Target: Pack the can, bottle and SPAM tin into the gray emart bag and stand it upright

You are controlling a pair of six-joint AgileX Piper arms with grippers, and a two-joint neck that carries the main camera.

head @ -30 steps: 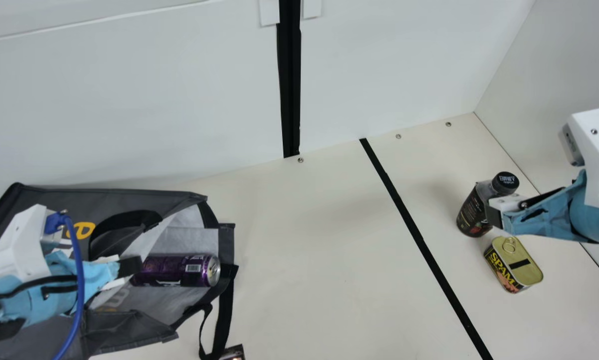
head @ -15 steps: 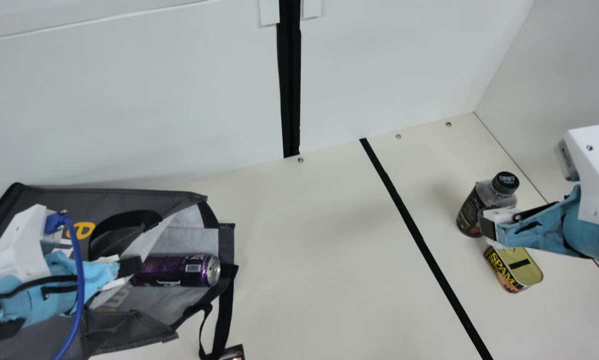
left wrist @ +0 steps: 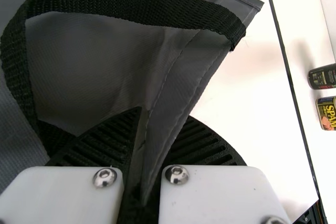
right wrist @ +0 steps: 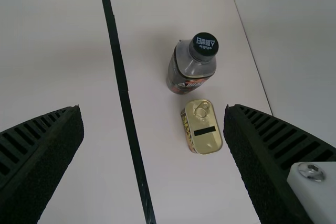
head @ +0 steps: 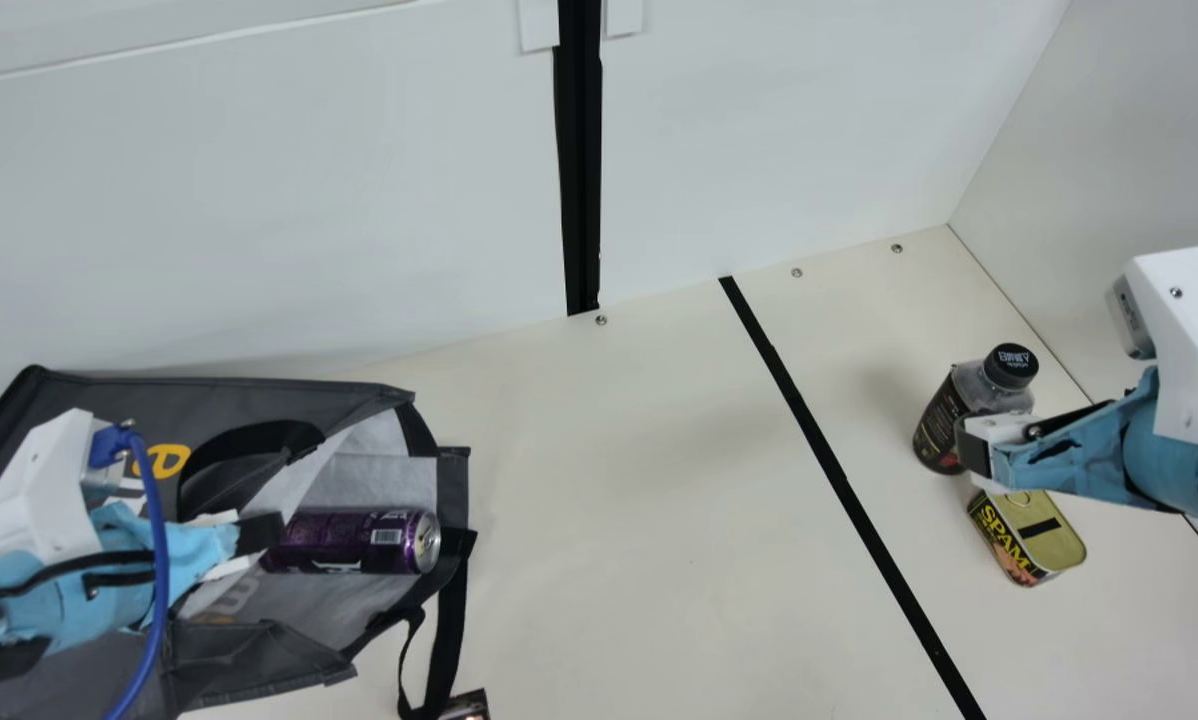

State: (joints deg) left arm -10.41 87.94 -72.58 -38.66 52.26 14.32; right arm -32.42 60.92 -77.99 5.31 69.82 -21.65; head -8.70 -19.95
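Note:
In the main view my left gripper (head: 259, 533) is at the mouth of the gray bag (head: 89, 395), which lies on its side; the purple can (head: 349, 541) lies in the opening. The left wrist view has my left gripper (left wrist: 140, 161) shut on a fold of the bag's edge (left wrist: 181, 85). My right gripper (head: 971, 448) hangs above the table, in front of part of the bottle (head: 939, 415) and the SPAM tin's top end (head: 1039, 540). Spread wide in the right wrist view, my right gripper (right wrist: 152, 140) holds nothing; bottle (right wrist: 190, 66) and tin (right wrist: 202, 129) stand beyond it.
A black strip (head: 839, 475) runs across the cream table (head: 639, 520). White walls (head: 279, 200) rise behind and at the right. A bag strap (head: 449, 630) trails on the table beside a small dark object (head: 467, 705) at the bottom edge.
My right gripper has moved down and slightly left in the main view, now covering part of the tin's top end. The left arm, bag and can have stayed still.

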